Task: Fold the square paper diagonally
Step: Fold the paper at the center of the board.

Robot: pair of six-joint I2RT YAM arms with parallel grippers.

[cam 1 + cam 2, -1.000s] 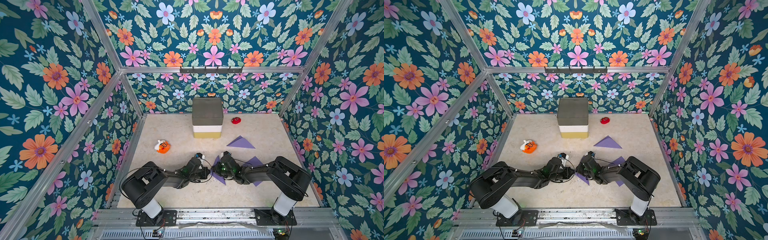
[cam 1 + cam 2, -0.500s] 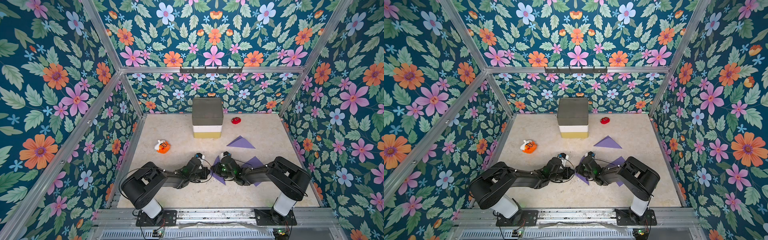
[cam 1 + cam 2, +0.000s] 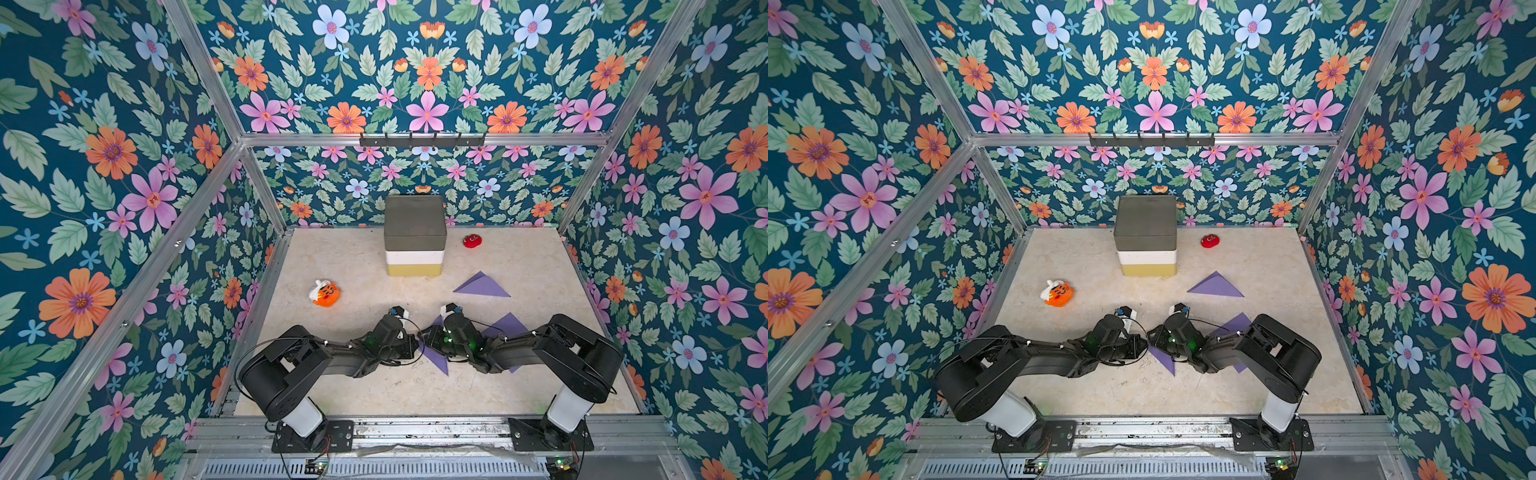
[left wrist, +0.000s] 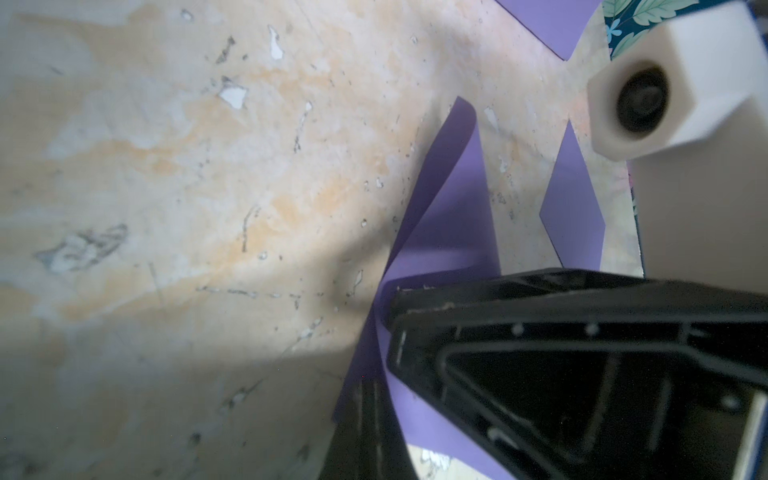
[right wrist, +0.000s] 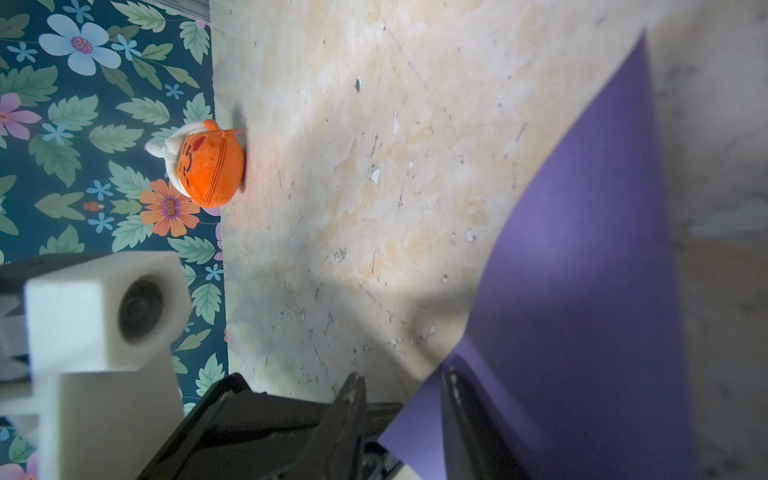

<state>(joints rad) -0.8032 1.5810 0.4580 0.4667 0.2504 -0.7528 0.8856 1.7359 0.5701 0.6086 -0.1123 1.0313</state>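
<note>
With my left gripper [image 3: 412, 340] shut against the curled purple paper [image 3: 437, 360] at the table's [image 3: 374, 388] front centre and my right gripper [image 5: 401, 374] parted loosely around its edge, the sheet could spring back or crease crookedly.

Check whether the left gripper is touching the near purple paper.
Touching. The left wrist view shows the paper against the shut left gripper, a purple strip running past its fingers and curling away.
</note>
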